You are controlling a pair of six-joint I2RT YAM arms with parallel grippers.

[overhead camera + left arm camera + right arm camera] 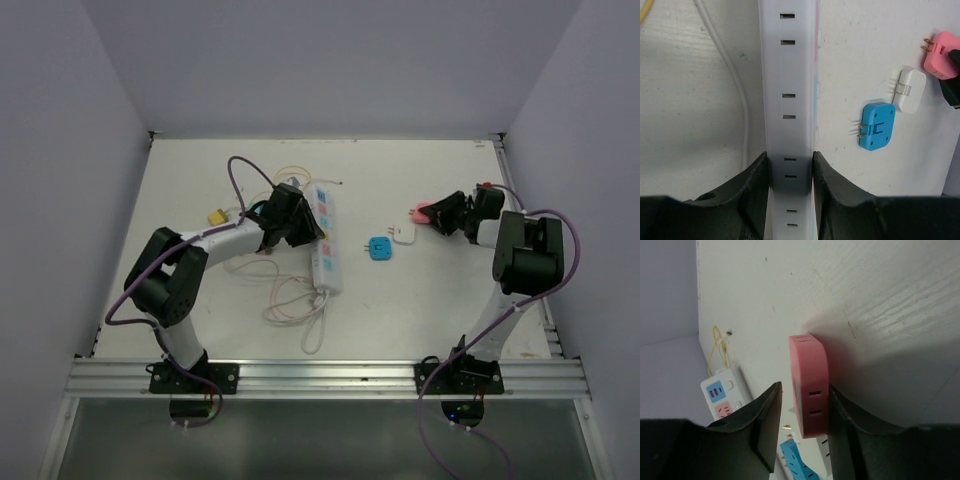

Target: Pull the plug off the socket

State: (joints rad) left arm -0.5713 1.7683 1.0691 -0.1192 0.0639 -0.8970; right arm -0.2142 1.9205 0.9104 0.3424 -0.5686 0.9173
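The left gripper (790, 155) is clamped across the socket (789, 75), its black fingers (755, 190) pressed to both long sides of the white strip, near the strip's middle. The socket lies flat on the table (450, 300), face up, with the left wrist camera tilted, so its slotted edge faces the camera. Its thin white cord (742, 100) curves along the side away from the plugs.

The right gripper (805, 386) sits well off to the socket's right, with its fingers bracketing a pink plug (810, 375). One finger (845, 430) lies against the plug and a narrow gap shows at the other, so the jaws stand slightly parted rather than squeezed tight. The pink plug is clear of the socket, low over the table near the far right corner. Whether it touches the surface cannot be told.

Between the socket and the pink plug, two more plugs lie loose on the table. A blue plug (877, 126) is the closer to the socket, prongs pointing toward it. A white plug (910, 91) lies just beyond the blue one, touching or nearly touching its corner, and close to the pink plug.
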